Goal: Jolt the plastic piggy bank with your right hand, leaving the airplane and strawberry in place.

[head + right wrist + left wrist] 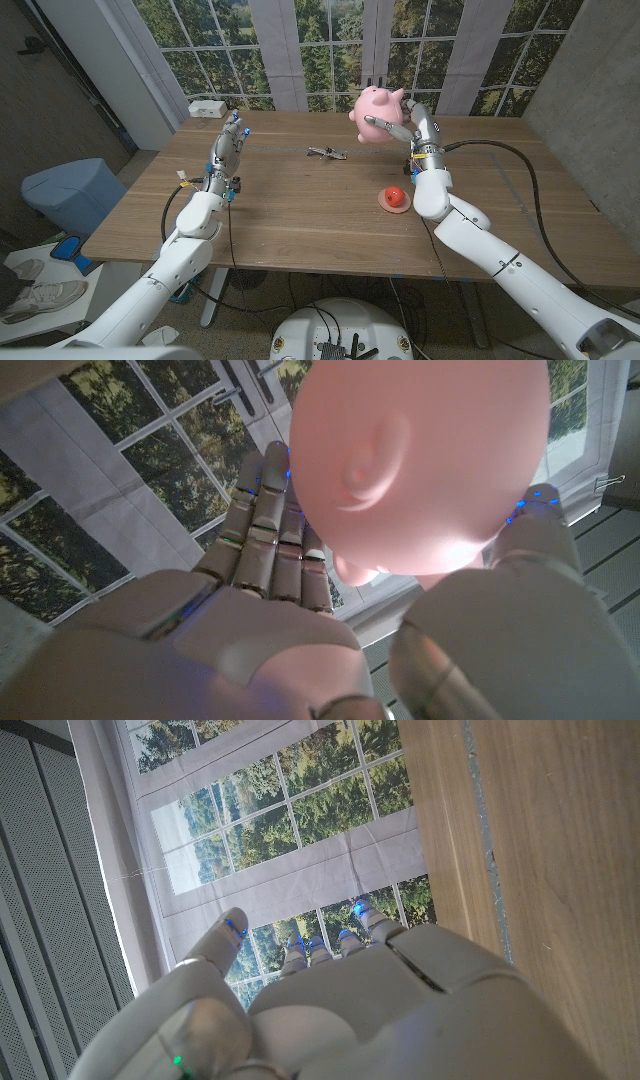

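**Right hand holds the piggy bank up off the desk**

The right hand [408,122] grips the pink piggy bank [377,113] and holds it in the air above the far side of the desk [300,215], in front of the window. In the right wrist view the fingers [268,525] lie along one side of the round pink body [420,460] and the thumb presses the other side, so the bank is clamped from both sides. That hold looks suited to a shake: lifted clear, the bank can be jolted without knocking anything on the wood.

The left hand [226,150] hovers well above the left side of the desk, well apart from the toys. It holds nothing, its fingers [362,925] straight and close together, probably parked out of the way.

The small airplane [326,153] lies on the desk near the middle, toward the far edge. The strawberry [394,199] sits nearer, just beside the right forearm, so a wide swing could brush it.
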